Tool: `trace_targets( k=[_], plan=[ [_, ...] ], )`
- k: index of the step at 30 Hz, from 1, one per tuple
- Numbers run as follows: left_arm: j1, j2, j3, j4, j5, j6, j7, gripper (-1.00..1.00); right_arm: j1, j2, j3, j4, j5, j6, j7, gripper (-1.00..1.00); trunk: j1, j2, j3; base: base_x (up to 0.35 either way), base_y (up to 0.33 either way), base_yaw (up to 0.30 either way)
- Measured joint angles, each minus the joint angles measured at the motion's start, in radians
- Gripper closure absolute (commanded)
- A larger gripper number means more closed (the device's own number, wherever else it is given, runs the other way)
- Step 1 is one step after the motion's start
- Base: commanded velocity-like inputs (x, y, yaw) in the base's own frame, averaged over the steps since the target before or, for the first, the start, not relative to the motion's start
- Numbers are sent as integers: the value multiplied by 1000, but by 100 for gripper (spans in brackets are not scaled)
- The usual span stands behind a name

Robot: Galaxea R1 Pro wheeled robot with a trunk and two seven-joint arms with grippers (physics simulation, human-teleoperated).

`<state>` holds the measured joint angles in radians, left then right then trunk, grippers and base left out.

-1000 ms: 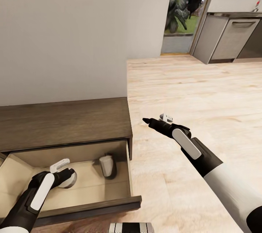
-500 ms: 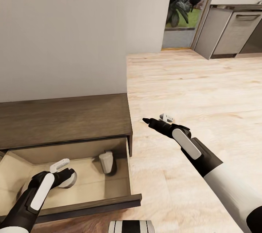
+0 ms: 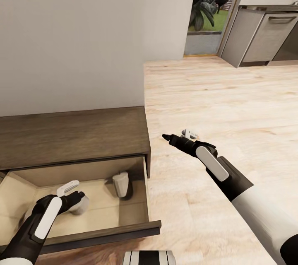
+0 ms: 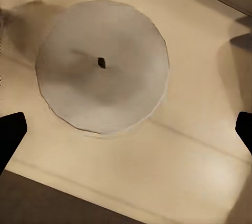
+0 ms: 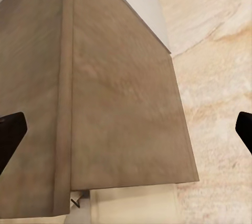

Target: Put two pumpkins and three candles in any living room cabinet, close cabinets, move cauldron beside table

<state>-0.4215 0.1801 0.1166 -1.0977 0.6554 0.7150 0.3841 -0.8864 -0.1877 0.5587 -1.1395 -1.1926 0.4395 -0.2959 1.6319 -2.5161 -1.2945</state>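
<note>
Below both spread-fingered grippers: stubby round candle [image 4: 102, 64], dark grainy cabinet [image 5: 105, 103].

The candle [image 3: 81, 204] under the left gripper [image 3: 73, 192] now seems released, resting on the drawer [image 3: 103, 232] floor.

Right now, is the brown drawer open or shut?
Open. The drawer is pulled out of the cabinet, showing two candles inside.
</note>
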Motion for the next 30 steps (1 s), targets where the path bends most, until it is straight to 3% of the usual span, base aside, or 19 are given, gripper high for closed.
trace_targets(
  k=[3, 30],
  plan=[
    [0, 1, 1, -2, 1, 0, 0, -100, 0, 0, 0, 0, 0, 0, 0, -100, 0, 0, 0, 0, 0, 0],
    [0, 3, 6, -33, 1, 3, 2, -100, -1, 0, 0, 1, -1, 0, 0, -100, -12, 6, 104, 0, 0, 0]
  ],
)
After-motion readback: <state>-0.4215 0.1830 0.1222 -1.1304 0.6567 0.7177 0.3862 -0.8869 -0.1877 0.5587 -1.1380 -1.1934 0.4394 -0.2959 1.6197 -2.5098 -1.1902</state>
